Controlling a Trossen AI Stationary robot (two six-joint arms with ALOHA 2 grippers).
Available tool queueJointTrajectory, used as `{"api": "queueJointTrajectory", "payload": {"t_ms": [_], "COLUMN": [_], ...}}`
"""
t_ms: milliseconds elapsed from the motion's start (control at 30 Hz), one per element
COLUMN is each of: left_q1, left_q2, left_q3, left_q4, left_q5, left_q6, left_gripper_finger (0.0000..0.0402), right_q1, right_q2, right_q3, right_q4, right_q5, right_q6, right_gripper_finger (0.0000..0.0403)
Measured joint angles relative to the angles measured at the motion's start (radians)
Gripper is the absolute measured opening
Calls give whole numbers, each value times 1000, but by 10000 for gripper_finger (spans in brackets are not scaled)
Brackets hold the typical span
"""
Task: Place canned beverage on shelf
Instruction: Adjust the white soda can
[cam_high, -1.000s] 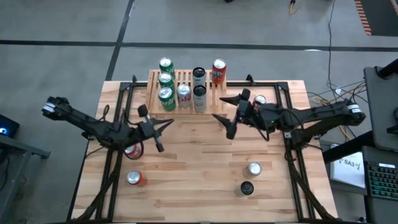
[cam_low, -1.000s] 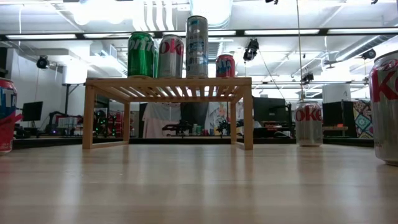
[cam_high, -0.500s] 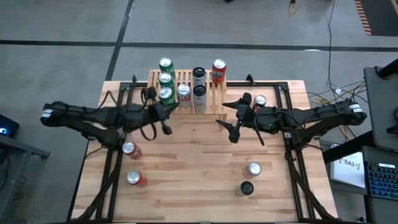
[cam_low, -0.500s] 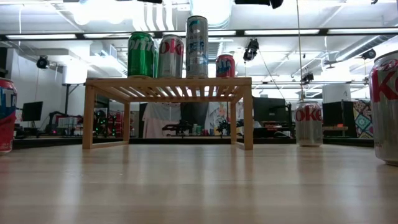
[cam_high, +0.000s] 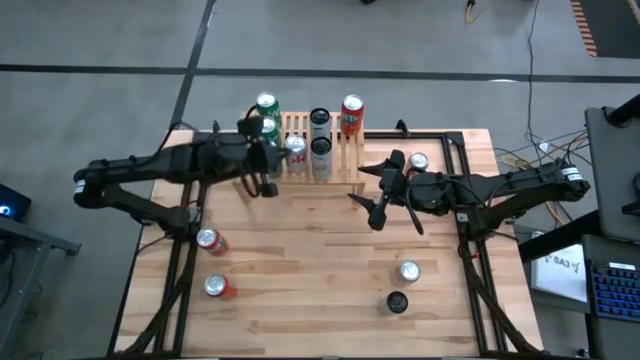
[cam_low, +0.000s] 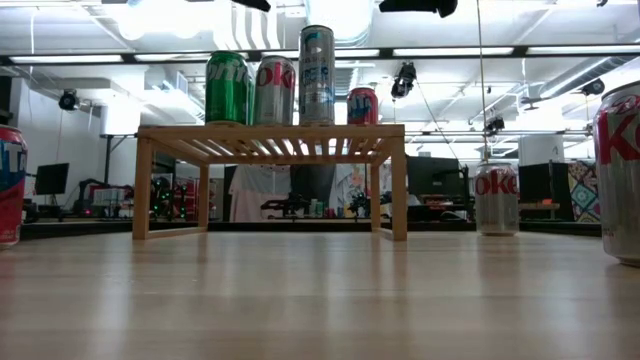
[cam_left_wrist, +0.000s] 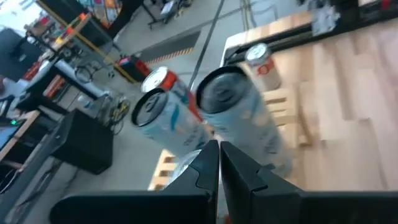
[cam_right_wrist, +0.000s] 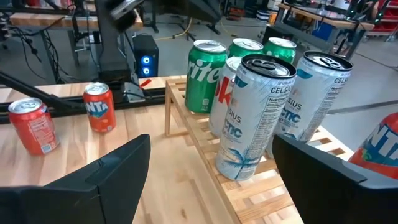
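The shelf (cam_high: 300, 147) sits at the far edge of the table (cam_high: 320, 290), roughly in the middle, and it's already loaded with cans: three green cans (cam_high: 266, 128) down its left side, a silver Coke can (cam_high: 296, 152) next to them, two tall white-and-black cans (cam_high: 320, 146) in the middle and a red can (cam_high: 351, 115) at the far right corner. From table height you see the shelf (cam_low: 270, 140) standing on its short legs with the cans lined up on top.

The left gripper (cam_high: 262, 176) hovers over the front left corner of the shelf, right by the nearest green can, fingers clenched tight together with nothing between them; its wrist camera looks past the closed fingers (cam_left_wrist: 214, 171) at the tall cans.

The right gripper (cam_high: 372, 192) hangs over the table just off the shelf's front right corner, fingers spread wide and empty, pointed at the shelf.

Loose cans on the table: two red ones (cam_high: 211, 262) front left, a silver one (cam_high: 409, 271) and a dark one (cam_high: 397, 301) front right, and another silver one (cam_high: 418, 161) at the back right
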Motion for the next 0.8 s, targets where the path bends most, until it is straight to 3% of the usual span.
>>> {"api": "queueJointTrajectory", "payload": {"t_ms": [267,800], "left_q1": [78,97], "left_q2": [124,196], "left_q3": [181,192], "left_q4": [-188,-262], "left_q5": [6,14], "left_q6": [3,-46], "left_gripper_finger": [0,0], "right_q1": [0,0], "right_q2": [0,0], "right_q3": [0,-15], "right_q4": [-13,-14], "right_q5": [0,0], "right_q6": [27,23], "right_gripper_finger": [325,325]}}
